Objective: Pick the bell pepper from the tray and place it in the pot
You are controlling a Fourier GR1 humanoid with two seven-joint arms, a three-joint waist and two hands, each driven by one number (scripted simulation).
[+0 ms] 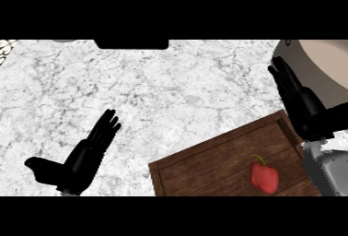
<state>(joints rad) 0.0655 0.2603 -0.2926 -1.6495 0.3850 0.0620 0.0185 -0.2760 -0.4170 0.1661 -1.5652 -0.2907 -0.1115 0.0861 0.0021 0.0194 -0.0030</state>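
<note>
Head view. My left hand (78,159) shows at the lower left over the marble counter (170,92), fingers straight and pointing up and to the right, thumb out to the left; it holds nothing and rests there.

My right hand (299,99) is at the right edge, fingers straight and together, tips pointing up; it holds nothing. Its fingertips lie beside the pot (326,60), which sits just right of and above them at the upper right corner.

The wooden tray (204,168) lies below my right hand, its far corner just beside the wrist. The red pepper (264,177) lies in the tray, below my right hand and well apart from it, stem pointing up. The pepper is untouched by either hand and not in the pot.
</note>
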